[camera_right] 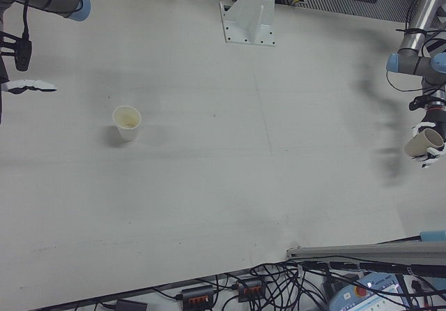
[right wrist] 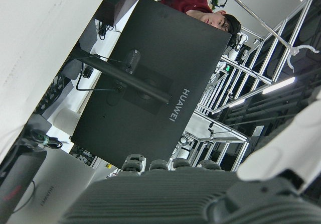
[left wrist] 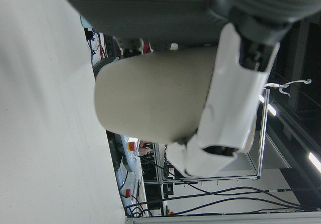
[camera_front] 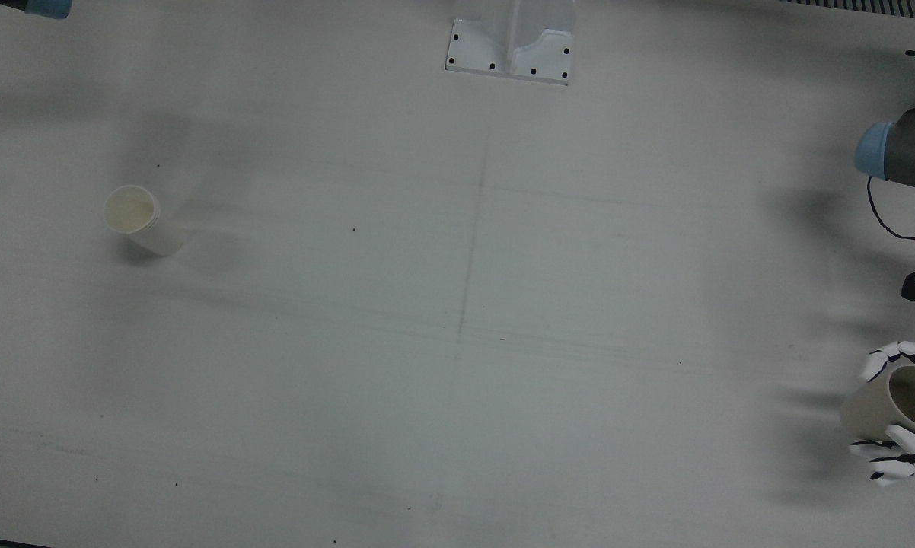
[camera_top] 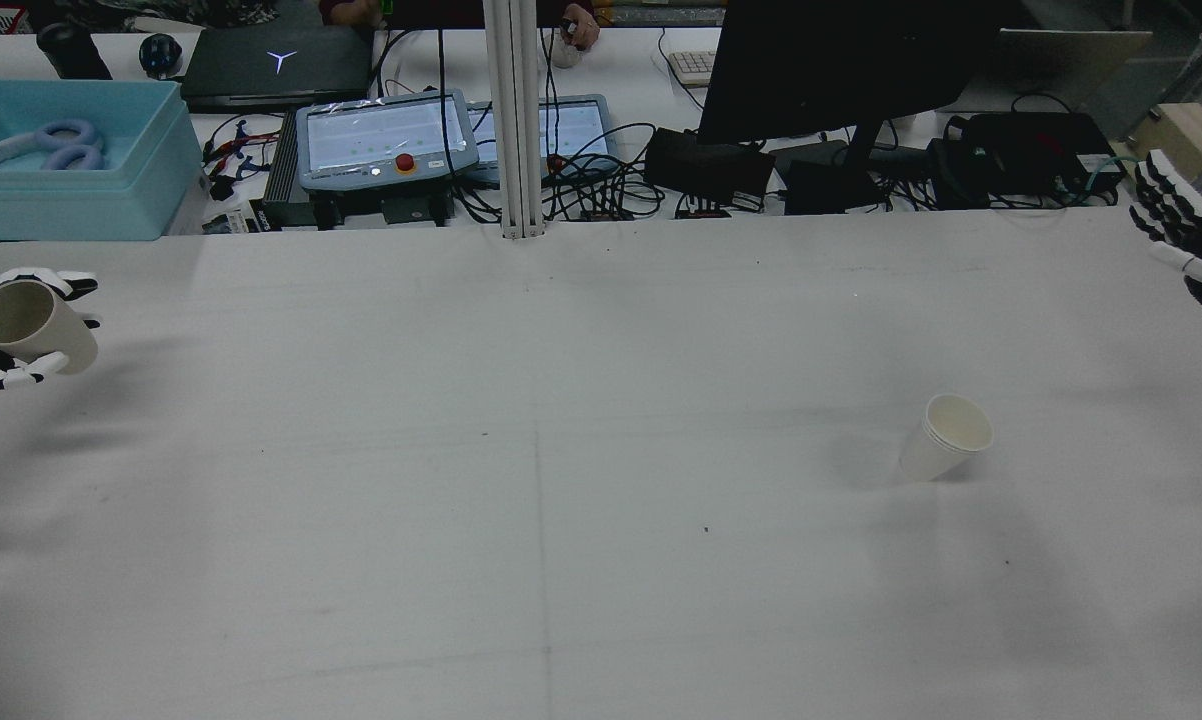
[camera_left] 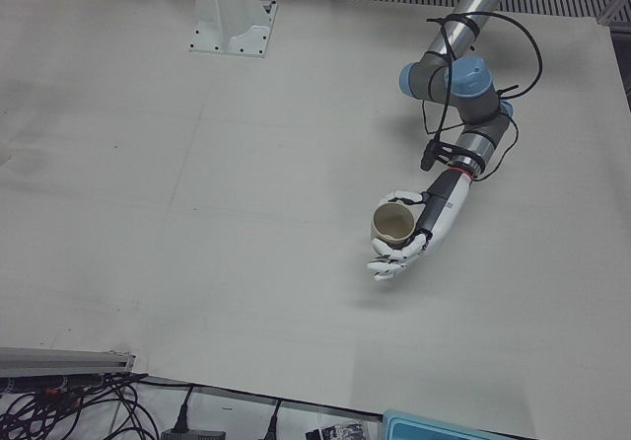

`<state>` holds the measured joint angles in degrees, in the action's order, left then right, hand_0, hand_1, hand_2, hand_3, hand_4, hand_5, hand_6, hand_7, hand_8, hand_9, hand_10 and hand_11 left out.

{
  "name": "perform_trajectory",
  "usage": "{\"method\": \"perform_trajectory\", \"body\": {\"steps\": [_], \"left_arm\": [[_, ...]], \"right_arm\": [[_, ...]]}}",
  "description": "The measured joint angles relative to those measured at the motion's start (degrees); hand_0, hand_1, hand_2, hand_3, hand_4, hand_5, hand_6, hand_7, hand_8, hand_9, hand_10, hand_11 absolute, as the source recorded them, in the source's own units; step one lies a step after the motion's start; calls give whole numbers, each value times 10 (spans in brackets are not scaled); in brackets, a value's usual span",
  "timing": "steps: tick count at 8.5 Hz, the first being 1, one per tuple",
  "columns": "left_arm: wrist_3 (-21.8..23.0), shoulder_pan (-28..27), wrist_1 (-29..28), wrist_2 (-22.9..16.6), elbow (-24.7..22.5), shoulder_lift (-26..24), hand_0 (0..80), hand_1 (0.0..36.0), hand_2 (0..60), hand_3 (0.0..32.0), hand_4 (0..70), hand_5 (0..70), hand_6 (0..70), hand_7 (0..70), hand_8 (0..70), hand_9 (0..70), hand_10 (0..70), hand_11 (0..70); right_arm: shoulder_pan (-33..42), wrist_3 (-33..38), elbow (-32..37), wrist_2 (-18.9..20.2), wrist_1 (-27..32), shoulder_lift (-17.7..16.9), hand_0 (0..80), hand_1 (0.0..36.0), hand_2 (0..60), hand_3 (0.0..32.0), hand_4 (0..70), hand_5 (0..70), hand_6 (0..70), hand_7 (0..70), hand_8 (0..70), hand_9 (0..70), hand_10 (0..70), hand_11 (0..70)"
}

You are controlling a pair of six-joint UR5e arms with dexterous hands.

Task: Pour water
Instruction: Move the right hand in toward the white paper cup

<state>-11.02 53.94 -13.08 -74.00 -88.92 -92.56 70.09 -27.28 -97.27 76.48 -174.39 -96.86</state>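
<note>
Your left hand (camera_left: 409,238) holds the mug (camera_left: 392,223) clear of the worktop (camera_front: 457,320), above its left edge, fingers (camera_front: 895,449) wrapped around the mug's wall. The mug tilts, its mouth facing partly upward. The paper cup (camera_top: 946,437) stands upright on the right half, well apart from the mug. Your right hand (camera_top: 1186,235) hangs above the worktop's right side, fingers spread, gripping nothing.

mug (camera_top: 31,325) in L robot hand (camera_top: 1,330) far left | paper cup (camera_top: 946,437) on table (camera_top: 561,450) right
</note>
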Motion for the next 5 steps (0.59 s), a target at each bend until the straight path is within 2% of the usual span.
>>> {"method": "perform_trajectory", "body": {"steps": [2,3,5], "left_arm": [[1,1,0,0,1,2,800,360,600,0,272,700,192,265,133,177,175,291],[1,1,-1,0,1,5,800,360,600,0,274,700,197,269,135,176,180,297],[1,1,-1,-1,1,7,773,360,600,0,275,700,207,277,140,180,184,303]], "right_arm": [[2,-117,-20,-1,2,-32,181,49,128,0,0,0,0,0,0,1,35,58],[0,-149,1,-2,10,-40,211,52,130,0,0,0,0,0,0,0,29,48],[-3,-165,87,-4,69,-37,154,40,128,0,0,0,1,0,3,3,41,64]]}}
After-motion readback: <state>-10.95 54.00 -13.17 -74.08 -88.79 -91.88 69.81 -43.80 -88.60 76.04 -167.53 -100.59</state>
